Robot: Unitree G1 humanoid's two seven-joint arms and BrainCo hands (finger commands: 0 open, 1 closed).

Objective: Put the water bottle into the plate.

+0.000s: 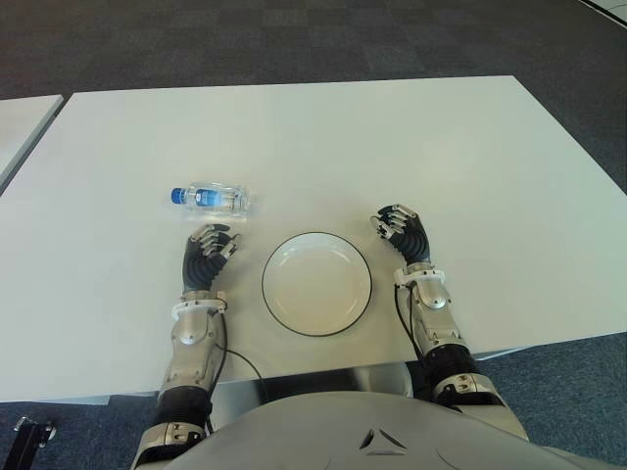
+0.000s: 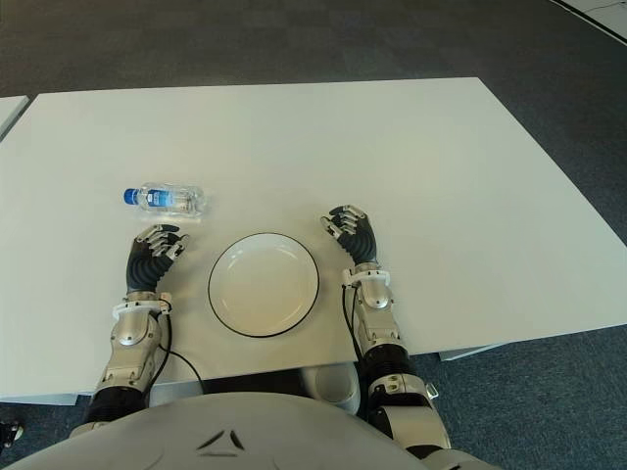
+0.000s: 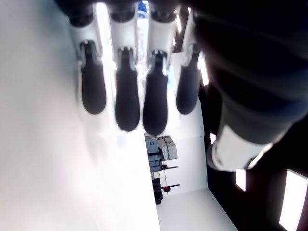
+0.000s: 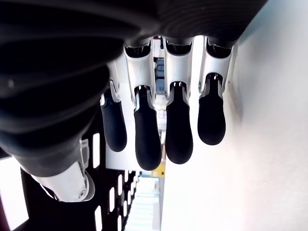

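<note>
Clearly the bottle lies sideways just beyond the left hand, whose loosely curled, empty fingers should wrap its middle; right hand, equally empty, shows beside the plate.

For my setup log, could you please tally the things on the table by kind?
Water bottle: 1, lying on its side
Plate: 1, nothing in it
Robot hand: 2, left robot hand and right robot hand, both holding nothing
Total: 4
</note>
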